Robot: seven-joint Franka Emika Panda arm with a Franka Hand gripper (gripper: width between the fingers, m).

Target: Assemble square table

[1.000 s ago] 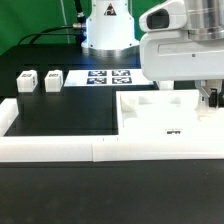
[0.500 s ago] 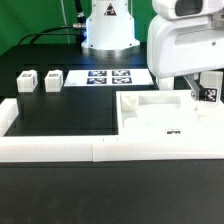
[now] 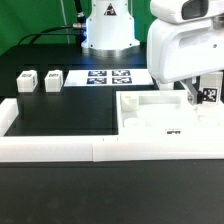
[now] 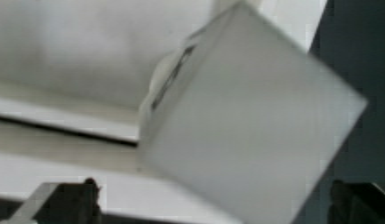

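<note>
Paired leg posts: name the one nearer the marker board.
The pair's post on the exterior view's right, beside the marker board; the other post stands farther off.

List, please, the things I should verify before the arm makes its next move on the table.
1. gripper open: ok, fingertips stand far apart.
2. tabletop flat beside the border wall: ok.
3. leg post and neighbour post upright, apart: ok.
4. tagged piece near the gripper is a leg post: cannot tell.
5. Nothing between the jaws: cannot tell, wrist view is blurred.
</note>
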